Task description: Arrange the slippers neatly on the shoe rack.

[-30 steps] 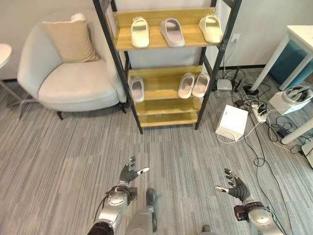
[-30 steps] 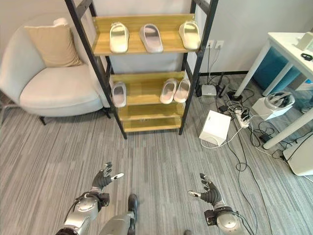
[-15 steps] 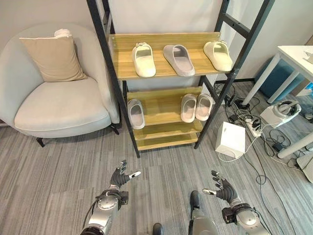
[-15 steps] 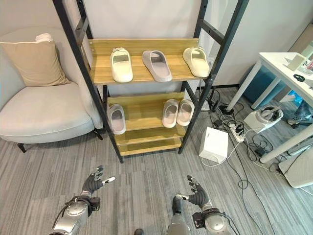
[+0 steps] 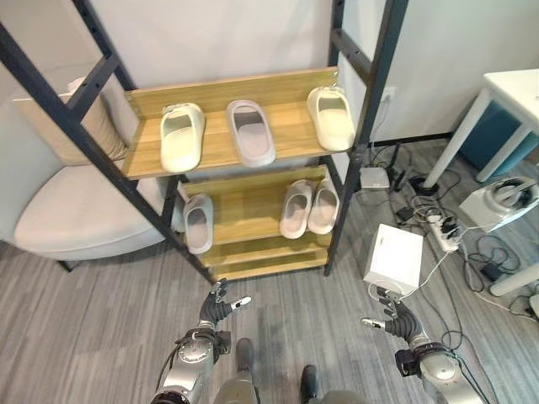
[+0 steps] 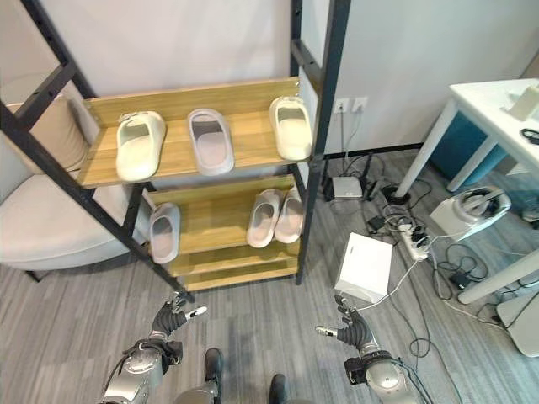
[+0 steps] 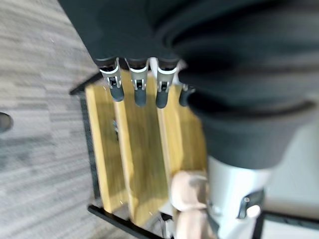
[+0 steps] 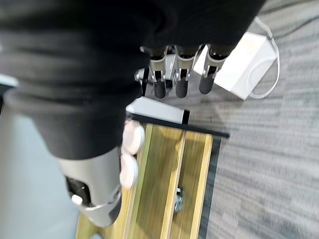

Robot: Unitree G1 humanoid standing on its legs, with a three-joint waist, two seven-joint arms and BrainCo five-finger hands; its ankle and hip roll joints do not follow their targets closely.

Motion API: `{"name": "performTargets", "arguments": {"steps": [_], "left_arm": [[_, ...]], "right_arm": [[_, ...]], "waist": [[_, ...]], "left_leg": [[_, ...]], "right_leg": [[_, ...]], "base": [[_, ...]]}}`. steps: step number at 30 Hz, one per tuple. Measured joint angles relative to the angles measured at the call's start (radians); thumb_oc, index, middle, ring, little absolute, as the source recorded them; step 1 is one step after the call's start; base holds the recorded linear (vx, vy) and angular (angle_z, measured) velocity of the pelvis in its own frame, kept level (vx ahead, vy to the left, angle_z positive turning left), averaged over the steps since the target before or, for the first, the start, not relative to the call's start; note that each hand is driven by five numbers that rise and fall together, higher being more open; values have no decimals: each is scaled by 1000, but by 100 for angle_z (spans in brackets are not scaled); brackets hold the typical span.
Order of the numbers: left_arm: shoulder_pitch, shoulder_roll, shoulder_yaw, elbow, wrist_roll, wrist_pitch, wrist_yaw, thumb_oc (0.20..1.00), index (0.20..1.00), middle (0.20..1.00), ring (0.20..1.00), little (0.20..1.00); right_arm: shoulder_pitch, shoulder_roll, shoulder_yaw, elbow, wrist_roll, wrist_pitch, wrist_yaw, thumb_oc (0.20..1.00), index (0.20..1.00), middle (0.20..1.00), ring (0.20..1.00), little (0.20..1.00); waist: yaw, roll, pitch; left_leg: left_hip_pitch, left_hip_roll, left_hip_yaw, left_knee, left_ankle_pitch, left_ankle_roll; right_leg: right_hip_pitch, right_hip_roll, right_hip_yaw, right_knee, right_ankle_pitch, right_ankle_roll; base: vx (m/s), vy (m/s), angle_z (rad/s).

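A black-framed shoe rack [image 5: 244, 206] with wooden shelves stands ahead. Its upper shelf carries a cream slipper [image 5: 181, 136], a grey slipper [image 5: 250, 132] and another cream slipper [image 5: 331, 117], spaced apart. On the lower shelf a lone pale slipper [image 5: 198, 223] lies at the left and a pair [image 5: 309, 207] lies side by side at the right. My left hand [image 5: 219, 307] and right hand [image 5: 393, 316] hover low over the floor in front of the rack, both open and holding nothing. The lower shelf boards [image 7: 141, 164] appear past the left fingers.
A pale armchair [image 5: 76, 210] with a beige cushion stands left of the rack. A white box [image 5: 393, 257], a power strip and tangled cables [image 5: 446, 231] lie on the floor to the right, beside a white table [image 5: 514, 88]. Grey striped carpet covers the floor.
The camera has moved closer to the rack and turned, so the rack looms larger. Both hands stay open and low in front of it. The slippers have not moved.
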Motion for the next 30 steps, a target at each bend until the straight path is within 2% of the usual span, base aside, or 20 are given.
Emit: {"name": "performTargets", "arguments": {"steps": [5,6,8,9,11,12,13,14,15,17,20,21,22,23,24,26,27,28,29,30], "left_arm": [[5,-2,5,-2,0,0,0,1000,1000,1000,1000,1000],[6,0,8,-2,0,0,0,1000,1000,1000,1000,1000],[6,5,9,-1,0,0,1,1000,1000,1000,1000,1000],[7,8,9,-1,0,0,1,1000,1000,1000,1000,1000],[5,16,8,-1,0,0,3,1000,1000,1000,1000,1000],[3,27,7,-1,0,0,5,1000,1000,1000,1000,1000],[3,33,8,-1,0,0,7,1000,1000,1000,1000,1000],[3,40,8,-1,0,0,8,1000,1000,1000,1000,1000],[2,48,8,-2,0,0,8,1000,1000,1000,1000,1000],[2,65,14,-2,0,0,9,1000,1000,1000,1000,1000],[1,72,45,-1,-1,0,16,1000,1000,1000,1000,1000],[7,69,46,2,-1,0,17,1000,1000,1000,1000,1000],[15,71,43,-4,0,0,16,1000,1000,1000,1000,1000],[27,70,44,-12,-1,0,15,1000,1000,1000,1000,1000],[35,53,40,-13,-2,1,16,1000,1000,1000,1000,1000],[54,41,12,-26,-1,0,6,1000,1000,1000,1000,1000],[49,32,4,-17,-1,1,-1,1000,1000,1000,1000,1000],[40,17,3,-17,-9,1,-2,1000,1000,1000,1000,1000],[37,12,1,-17,-9,1,-4,1000,1000,1000,1000,1000],[16,-2,-10,-8,-9,0,-6,1000,1000,1000,1000,1000]], "right_arm": [[-3,0,0,0,0,2,1,1000,1000,1000,1000,1000],[-18,1,1,-1,-2,2,1,1000,1000,1000,1000,1000],[-23,11,0,-5,-3,2,2,1000,1000,1000,1000,1000],[-26,14,0,-5,-3,2,2,1000,1000,1000,1000,1000],[-43,16,2,-8,-4,1,3,1000,1000,1000,1000,1000],[-50,18,4,-11,-5,1,4,1000,1000,1000,1000,1000],[-43,17,8,-11,-6,1,6,1000,1000,1000,1000,1000],[-32,19,8,-11,-11,1,9,1000,1000,1000,1000,1000],[-26,21,9,-12,-12,2,11,1000,1000,1000,1000,1000],[-20,36,8,-13,-12,2,11,1000,1000,1000,1000,1000],[-23,52,14,-13,-12,2,11,1000,1000,1000,1000,1000],[-18,60,15,-14,-12,3,11,1000,1000,1000,1000,1000],[7,68,19,-17,-13,4,12,1000,1000,1000,1000,1000],[13,70,22,-15,-12,3,14,1000,1000,1000,1000,1000],[15,66,13,-9,-12,5,15,1000,1000,1000,1000,1000],[10,55,6,-4,-11,2,13,1000,1000,1000,1000,1000],[-9,52,10,0,-10,3,19,1000,1000,1000,1000,1000],[-11,33,10,-10,-8,2,22,1000,1000,1000,1000,1000],[-11,24,9,-10,-8,2,22,1000,1000,1000,1000,1000],[1,3,1,-8,-7,2,21,1000,1000,1000,1000,1000]], "waist": [[3,11,-2],[12,28,3],[29,20,9],[36,21,10],[37,34,25],[37,40,36],[38,37,37],[38,36,38],[39,32,42],[50,22,46],[54,1,47],[51,-13,45],[50,-45,27],[51,-56,18],[46,-37,5],[52,1,-13],[51,2,-10],[51,-2,-3],[51,-9,0],[47,-5,1]], "left_leg": [[105,-3,0,-21,-5,12],[130,-10,0,-17,-32,55],[133,-42,13,-15,-50,80],[132,-56,21,-18,-58,92],[129,-76,30,-21,-76,122],[132,-88,38,-15,-64,141],[132,-107,34,-14,-69,151],[130,-125,26,-14,-75,148],[130,-135,25,-14,-76,150],[126,-143,26,-14,-77,150],[124,-138,17,-14,-72,155],[141,-137,5,-14,-78,140],[173,-138,-20,-14,-91,118],[177,-132,-33,-14,-97,99],[183,-96,-44,-14,-101,78],[180,-27,-41,-8,-94,51],[133,3,-49,94,-94,47],[80,8,-95,203,-96,38],[66,12,-99,207,-113,18],[58,14,-90,140,-113,3]], "right_leg": [[0,0,19,1,5,-2],[-4,-4,19,1,11,7],[-8,-38,26,8,11,37],[-29,-56,32,44,-2,56],[-112,-92,34,204,-47,94],[-174,-121,39,337,-87,127],[-216,-160,44,403,-110,139],[-241,-211,79,426,-116,158],[-249,-251,106,415,-111,173],[-238,-324,75,263,-82,207],[-221,-346,47,54,39,260],[-197,-337,44,27,82,258],[-133,-310,36,6,104,231],[-114,-289,37,5,125,192],[-104,-253,27,13,126,181],[-103,-183,20,14,108,136],[-94,-151,12,1,107,101],[-70,-146,-2,1,97,68],[-67,-147,-5,0,87,62],[-58,-146,-23,0,62,58]], "base": [[116,182,-3],[109,240,-4],[77,220,-8],[34,176,-11],[28,102,-10],[59,23,-3],[119,-70,10],[99,-83,15],[138,-178,11],[111,-162,-4],[119,-205,8],[138,-409,55],[100,-341,54],[70,-373,59],[0,-175,23],[-17,-221,3],[27,-137,-1],[41,-62,11],[69,1,34],[62,34,28]]}}
